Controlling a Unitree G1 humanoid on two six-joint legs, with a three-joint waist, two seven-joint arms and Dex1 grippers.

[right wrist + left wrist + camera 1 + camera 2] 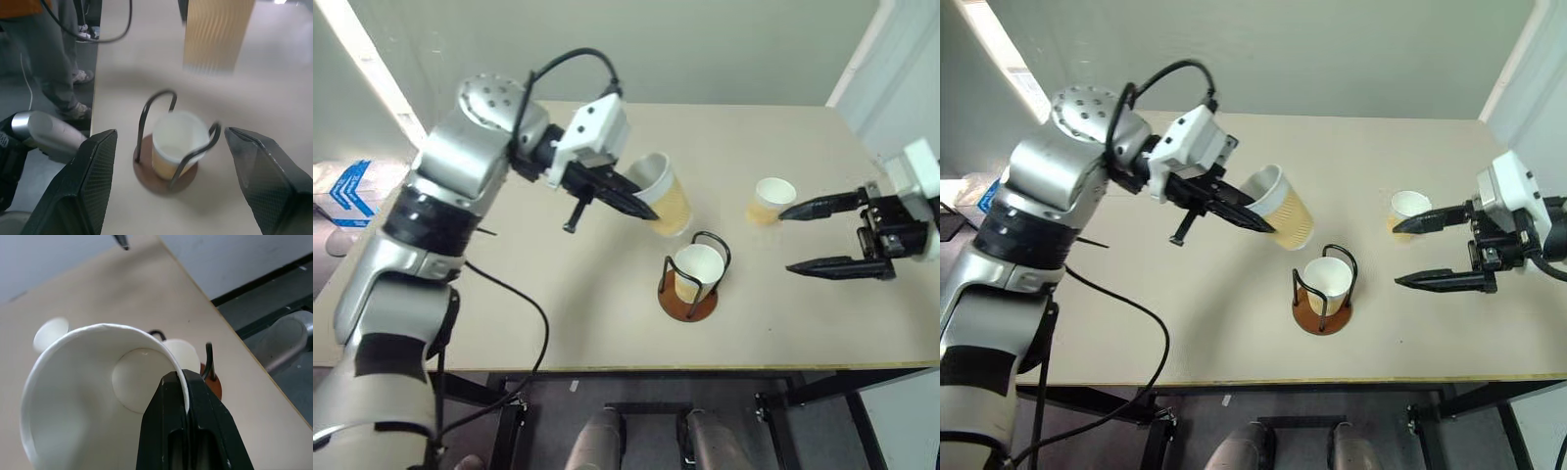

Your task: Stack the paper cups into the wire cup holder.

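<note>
- The wire cup holder (690, 284) stands near the front edge of the table (509, 323), with one paper cup (697, 271) upright inside its black loops.
- Just behind and left of the holder, the left gripper (641, 208) pinches the rim of a second cup (663, 196), lifted and tilted in the air.
- To the holder's right, the right gripper (798, 238) hovers with its fingers spread wide, holding nothing.
- A third cup (771, 200) stands behind and right of the holder, beside the right gripper's far fingertip.
</note>
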